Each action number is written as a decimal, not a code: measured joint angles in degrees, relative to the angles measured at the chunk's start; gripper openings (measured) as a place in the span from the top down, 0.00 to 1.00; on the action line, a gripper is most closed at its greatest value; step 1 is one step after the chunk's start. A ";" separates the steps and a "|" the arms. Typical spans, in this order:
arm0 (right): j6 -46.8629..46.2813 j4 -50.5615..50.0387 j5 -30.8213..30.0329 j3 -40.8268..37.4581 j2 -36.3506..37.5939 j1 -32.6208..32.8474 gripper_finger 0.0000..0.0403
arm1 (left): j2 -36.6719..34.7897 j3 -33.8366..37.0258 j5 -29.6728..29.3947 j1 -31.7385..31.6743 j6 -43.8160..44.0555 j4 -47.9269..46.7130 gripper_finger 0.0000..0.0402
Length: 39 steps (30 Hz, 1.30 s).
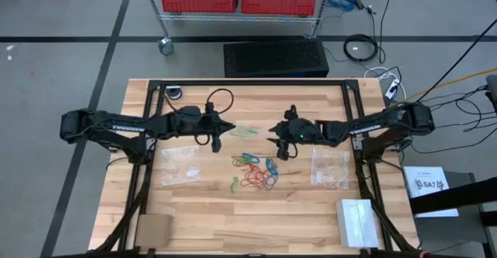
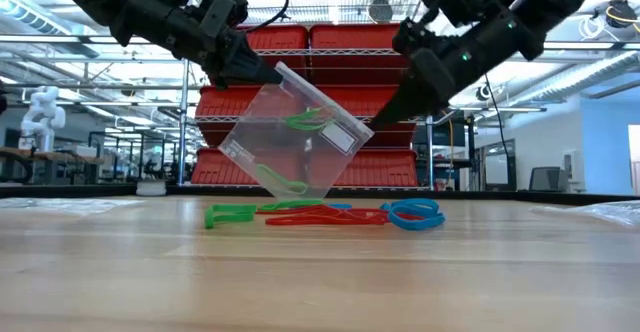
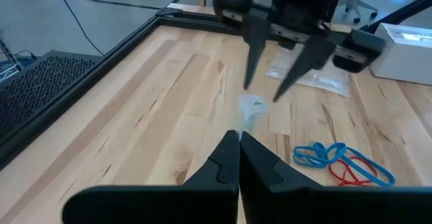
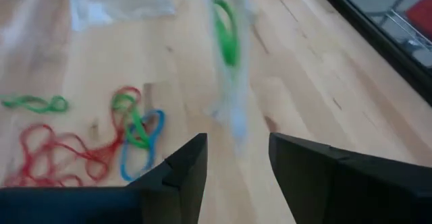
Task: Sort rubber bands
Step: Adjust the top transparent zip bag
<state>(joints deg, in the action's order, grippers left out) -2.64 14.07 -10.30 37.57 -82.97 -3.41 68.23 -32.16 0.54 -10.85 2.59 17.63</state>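
A clear zip bag point(image 2: 290, 137) with green rubber bands point(image 2: 308, 120) inside hangs tilted over the middle of the table. My left gripper point(image 3: 239, 140) is shut on it and comes from the table's left. Facing it from the right, my right gripper point(image 4: 236, 156) stands open just before the bag's free end point(image 4: 229, 109); I cannot tell whether it touches it. Loose rubber bands point(image 1: 256, 172) in red, blue and green lie in a heap on the wood, nearer the front edge than both grippers. My left gripper pinches the bag's upper corner point(image 2: 278, 75) between its two shut fingers. The fingers slant down from the table's left. The bag hangs below them, tilted, its lower end point(image 2: 300, 190) clear of the table, with green bands lying in it.
Two more clear bags lie flat, one at the left point(image 1: 180, 165) and one at the right point(image 1: 330, 167). A white box point(image 1: 357, 219) sits at the near right and a cardboard piece point(image 1: 153, 229) at the near left. A black frame point(image 1: 248, 84) borders the work area.
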 joint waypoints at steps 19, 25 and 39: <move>1.88 1.44 -1.53 4.00 -0.68 0.17 0.99 | 0.00 0.00 -0.02 0.00 0.00 1.46 1.00; 3.76 -6.63 -1.71 9.02 3.55 0.15 1.00 | 0.00 -0.01 -0.07 1.22 0.11 3.57 1.00; 2.74 -12.20 -1.69 9.24 4.13 0.15 0.96 | 2.91 -0.02 -4.86 2.25 -1.79 5.86 1.00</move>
<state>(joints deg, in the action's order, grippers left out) 0.10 1.87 -12.00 46.81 -78.84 -3.27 71.14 -32.18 -4.32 -8.60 0.80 23.49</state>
